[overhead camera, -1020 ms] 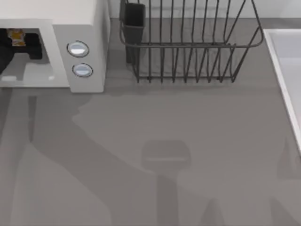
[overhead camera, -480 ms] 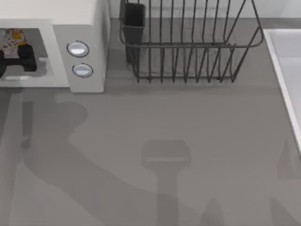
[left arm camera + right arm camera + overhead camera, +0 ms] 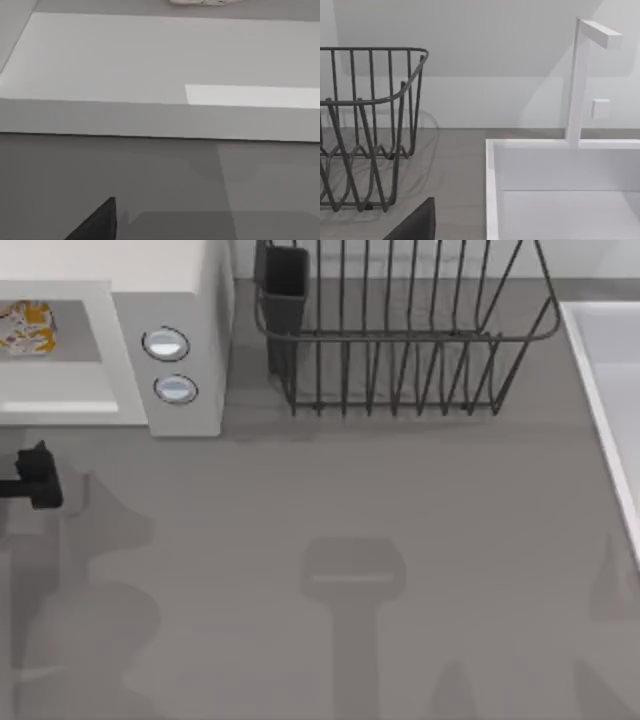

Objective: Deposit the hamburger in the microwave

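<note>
The hamburger lies inside the microwave; no lettering is legible. The left gripper hovers outside, apparently empty, its fingers' spread unclear.

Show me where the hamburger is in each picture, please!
Top view: the hamburger lies inside the microwave, at the picture's far left, near the top.
Left wrist view: a sliver of the hamburger peeks in at the top edge, beyond the microwave's pale floor.
Right wrist view: not in it; that one has the dish rack and sink.
Shared landmark: the microwave.
</note>
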